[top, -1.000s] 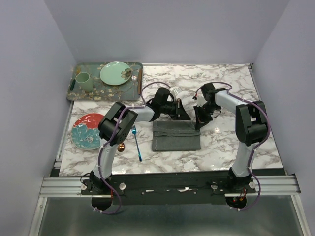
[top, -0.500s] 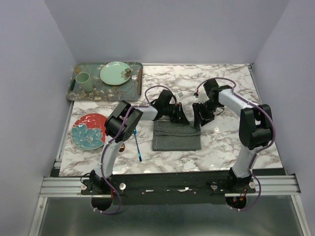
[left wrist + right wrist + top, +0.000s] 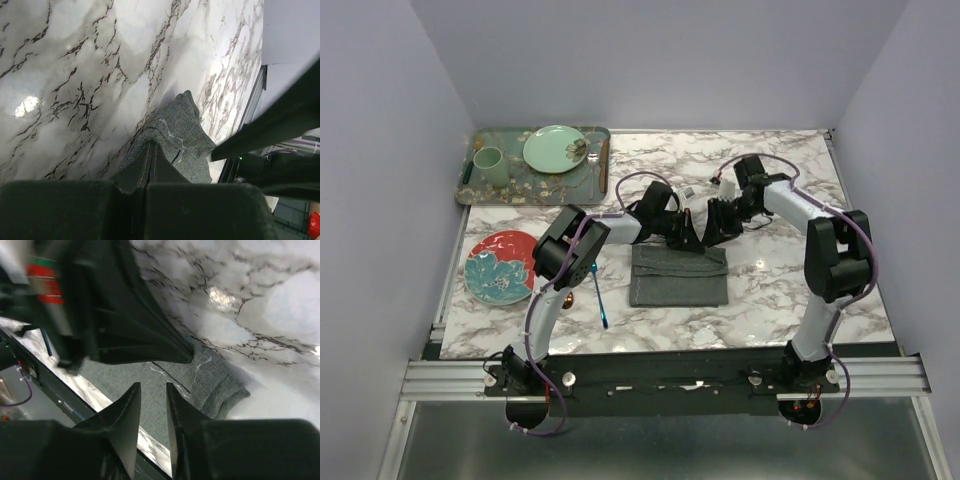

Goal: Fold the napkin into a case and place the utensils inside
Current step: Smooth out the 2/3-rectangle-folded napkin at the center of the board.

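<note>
Left gripper (image 3: 151,150) is pinched shut on the far edge of the napkin (image 3: 678,277), folded at the middle of the table (image 3: 790,290); just right of it the right gripper (image 3: 152,387) hangs over that edge, jaws slightly apart and empty. Folding looks to be the step in hand: next the right jaws should take the edge too, the blue fork (image 3: 601,303) waiting left of the cloth

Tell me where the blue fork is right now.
Top view, left of centre: the blue fork lies on the marble table between the red plate and the folded napkin.
</note>
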